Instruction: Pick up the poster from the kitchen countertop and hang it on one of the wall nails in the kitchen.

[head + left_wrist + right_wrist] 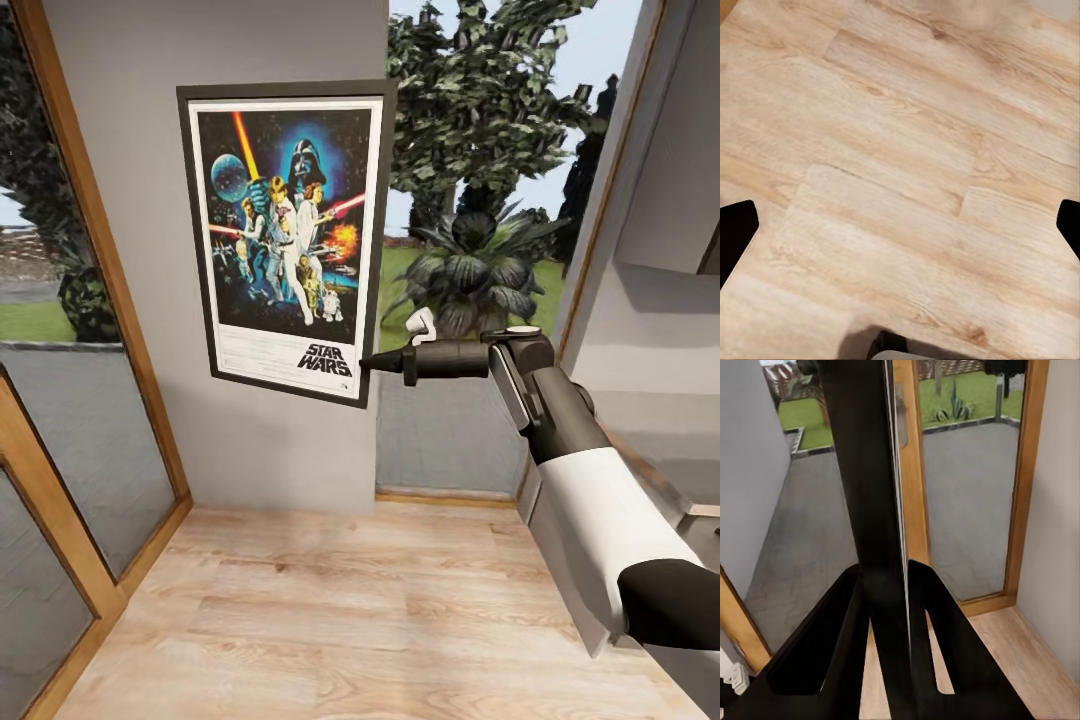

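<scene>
A: Where does the poster (285, 240) stand right now?

B: It is in the air in front of the grey wall panel (200, 60), upright, between the glass door at nine o'clock and the garden window at three o'clock. The right pincer (366, 364) has it by the frame's lower right edge, at about five o'clock on the print. In the right wrist view the two fingers (844, 622) are closed tight on the thin black frame edge (866, 510), which runs straight out between them.

A: And the left pincer?

B: Its fingertips (735, 232) sit wide apart with nothing between them, facing the wood floor (900, 165).

A: What could go wrong from here?

B: I see no nail; if there is one, the print covers it. The frame is neither hooked on anything nor pressed to the wall. If the pincer lets go unhooked, the poster likely drops and hits the floor.

A: Anything else?

B: The grip is at one low corner, well off centre. That may let the frame swing towards six o'clock on release. Its right edge also hangs just past the panel's corner, over the window in this view.
</scene>
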